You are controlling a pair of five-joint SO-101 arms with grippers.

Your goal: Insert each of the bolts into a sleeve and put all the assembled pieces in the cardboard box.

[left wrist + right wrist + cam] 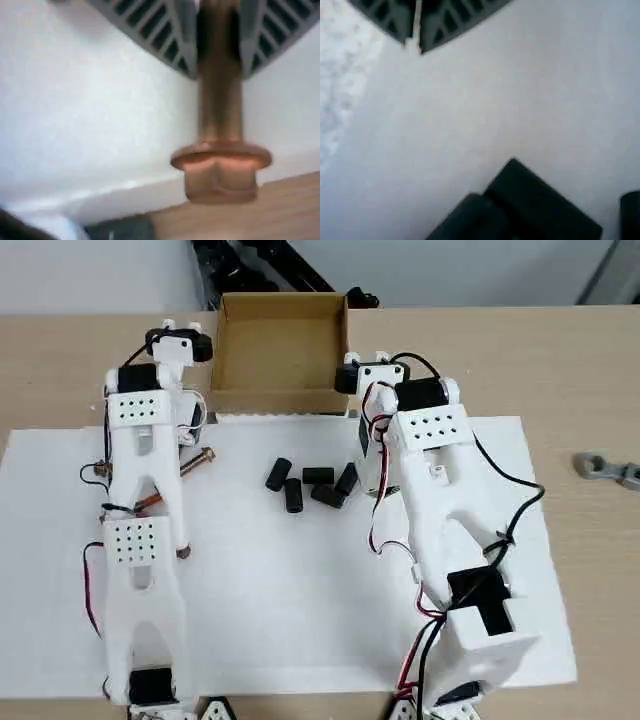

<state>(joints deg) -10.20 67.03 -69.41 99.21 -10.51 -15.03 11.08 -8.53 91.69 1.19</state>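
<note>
My left gripper is shut on the shank of a copper bolt, whose flanged head sticks out past the fingertips. From above, that gripper and its bolt sit low over the white sheet's far left part, short of the cardboard box. Several black sleeves lie loose at the sheet's middle. My right gripper hangs just right of them, shut with nothing in it. Its fingers meet above the sheet, with sleeves a little beyond them.
More copper bolts lie under and beside the left arm. The white sheet covers the table between the arms. A metal wrench rests on the bare wood at far right. The box is open at the top.
</note>
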